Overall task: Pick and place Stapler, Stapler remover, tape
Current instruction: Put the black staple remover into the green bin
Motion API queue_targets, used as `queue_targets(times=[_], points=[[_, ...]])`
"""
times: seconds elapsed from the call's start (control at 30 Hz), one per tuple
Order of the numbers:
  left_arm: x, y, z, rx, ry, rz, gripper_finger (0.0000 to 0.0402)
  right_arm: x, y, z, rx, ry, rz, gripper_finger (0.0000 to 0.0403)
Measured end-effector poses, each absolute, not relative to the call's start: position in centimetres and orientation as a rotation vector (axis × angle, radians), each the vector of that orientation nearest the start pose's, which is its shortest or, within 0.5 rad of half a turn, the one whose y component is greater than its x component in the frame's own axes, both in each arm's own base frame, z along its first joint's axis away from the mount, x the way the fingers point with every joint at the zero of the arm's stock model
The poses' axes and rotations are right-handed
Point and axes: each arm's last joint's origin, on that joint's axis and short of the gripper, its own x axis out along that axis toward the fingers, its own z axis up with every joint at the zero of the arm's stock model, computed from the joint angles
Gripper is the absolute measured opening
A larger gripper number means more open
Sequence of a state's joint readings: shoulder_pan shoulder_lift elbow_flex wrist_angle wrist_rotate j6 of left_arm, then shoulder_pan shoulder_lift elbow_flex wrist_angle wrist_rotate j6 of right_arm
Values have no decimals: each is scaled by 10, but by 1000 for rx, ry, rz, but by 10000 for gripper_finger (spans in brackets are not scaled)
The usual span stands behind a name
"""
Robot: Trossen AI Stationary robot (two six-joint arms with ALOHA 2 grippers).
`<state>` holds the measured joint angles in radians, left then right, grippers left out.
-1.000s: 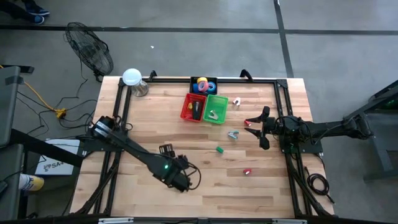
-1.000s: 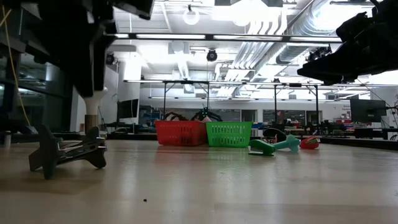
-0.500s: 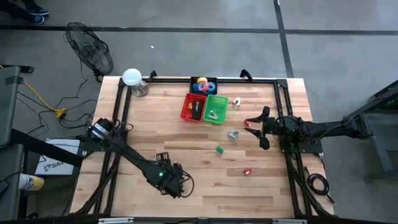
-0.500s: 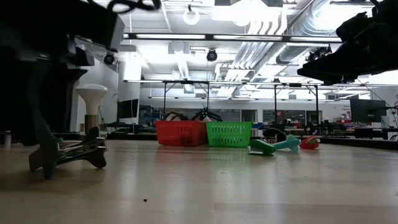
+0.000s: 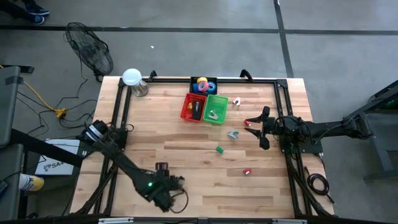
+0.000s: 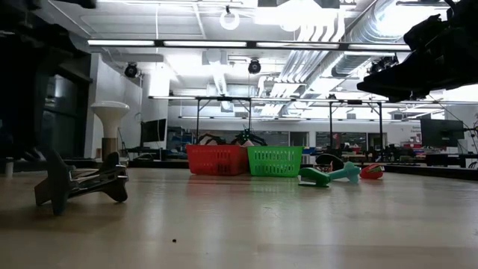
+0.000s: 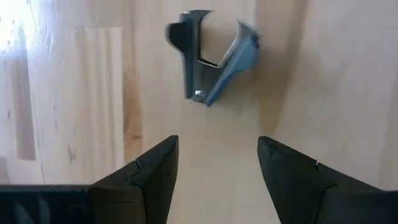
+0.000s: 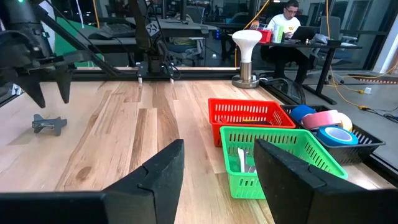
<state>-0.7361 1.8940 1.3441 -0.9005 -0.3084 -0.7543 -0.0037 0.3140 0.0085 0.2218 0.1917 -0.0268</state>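
A dark staple remover (image 7: 211, 59) lies on the wood near the table's near-left part, also in the low view (image 6: 78, 183) and the right wrist view (image 8: 50, 124). My left gripper (image 7: 217, 168) hangs open above the table, on the left side of the remover and apart from it (image 5: 165, 196). My right gripper (image 8: 217, 162) waits open over the table's right side (image 5: 261, 127). A dark long thing, the stapler as it seems (image 5: 197, 109), lies in the red basket (image 5: 186, 107). Tape rolls (image 8: 329, 121) sit in a black basket (image 5: 204, 85).
A green basket (image 5: 219, 101) stands beside the red one at the far middle. A grey claw piece (image 5: 233, 134), a green piece (image 5: 219, 149) and red pieces (image 5: 247, 172) lie right of centre. A lamp (image 5: 132, 78) stands at the far-left corner. A person sits beyond the table (image 8: 289, 18).
My left gripper has moved toward the table's near edge and a little left, to the left side of the dark staple remover. The remover has stayed where it lay on the wood. The right arm has kept still.
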Motion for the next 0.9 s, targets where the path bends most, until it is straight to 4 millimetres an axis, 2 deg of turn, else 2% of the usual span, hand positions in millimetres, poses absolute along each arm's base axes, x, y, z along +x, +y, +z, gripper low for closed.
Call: queue_targets(times=[0.17, 0.3, 0.57, 0.9], points=[[252, -238, 185, 160, 1217, 103, 214, 116, -6, 161, -35, 85, -194, 185], [237, -228, 179, 150, 1147, 81, 214, 116, -6, 160, -34, 86, -194, 185], [216, -205, 146, 55, 1016, 22, 214, 117, -6, 160, -34, 88, -194, 185], [204, -191, 118, 177, 871, -67, 214, 117, -6, 159, -36, 101, -194, 185]])
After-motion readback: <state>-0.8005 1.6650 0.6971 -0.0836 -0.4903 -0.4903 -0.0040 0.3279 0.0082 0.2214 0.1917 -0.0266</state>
